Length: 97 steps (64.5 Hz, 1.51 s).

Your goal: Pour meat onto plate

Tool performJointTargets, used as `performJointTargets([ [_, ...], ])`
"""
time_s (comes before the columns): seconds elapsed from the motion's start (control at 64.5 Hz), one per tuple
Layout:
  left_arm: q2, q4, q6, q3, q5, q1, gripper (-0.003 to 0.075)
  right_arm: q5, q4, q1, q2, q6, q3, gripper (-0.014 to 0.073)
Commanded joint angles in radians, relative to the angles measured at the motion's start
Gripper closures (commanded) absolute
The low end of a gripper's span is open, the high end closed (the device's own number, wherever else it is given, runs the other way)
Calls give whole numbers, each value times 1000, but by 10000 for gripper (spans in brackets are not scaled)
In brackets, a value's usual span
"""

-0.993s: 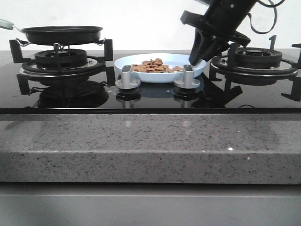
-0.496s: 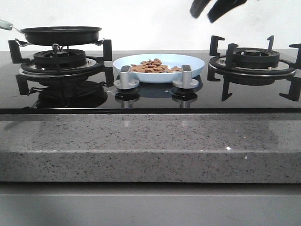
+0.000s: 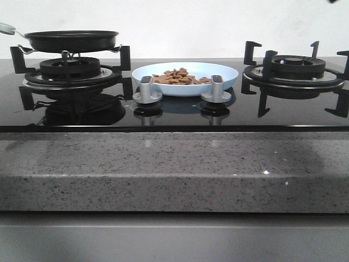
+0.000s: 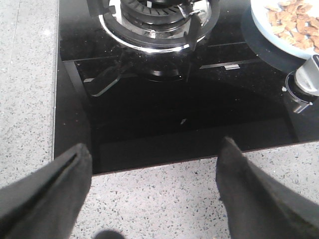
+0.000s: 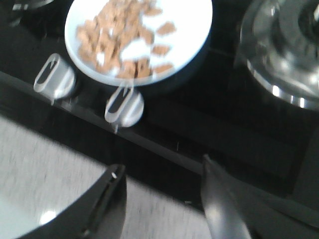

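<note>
Evidently the pour was done. Left to right: black pan (image 3: 71, 39) sat on the left burner (image 3: 70, 68), apparently empty from the front. My left jaws (image 4: 152, 191) hung released over the counter (image 3: 174, 169) edge, grasping nothing. Meat (image 3: 178, 77) lay piled in the plate (image 3: 185, 78), centred on the hob behind the two knobs (image 3: 146, 90). My right jaws (image 5: 162, 199) were also spread, empty, in front of the knobs, short of the plate. Judgement: retreat best done straight, clear of rim and knobs.
</note>
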Motion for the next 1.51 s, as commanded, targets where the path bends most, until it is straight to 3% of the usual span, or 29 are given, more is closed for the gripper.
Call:
performJointTargets([
  [0.0, -9, -12, -8, -26, -57, -7, 206, -57, 9, -2, -137, -6, 74, 213],
  [0.481, -9, -14, -8, -26, -75, -7, 206, 100, 13, -2, -587, -5, 419, 213],
  [0.946, -9, -44, -8, -26, -75, -7, 207, 105, 14, -2, -680, -4, 500, 218],
  [1.04, -9, -44, -8, -26, -75, -7, 207, 105, 14, -2, -680, -4, 500, 293],
  [1.226, -9, -46, -8, -26, -82, -7, 218, 102, 14, -2, -680, -4, 500, 552],
  [1.334, -9, -46, -8, -26, -82, -7, 320, 102, 14, -2, -680, -4, 500, 667],
  [1.489, -9, -46, -8, -26, -82, -7, 514, 95, 13, -2, -680, -5, 500, 663],
])
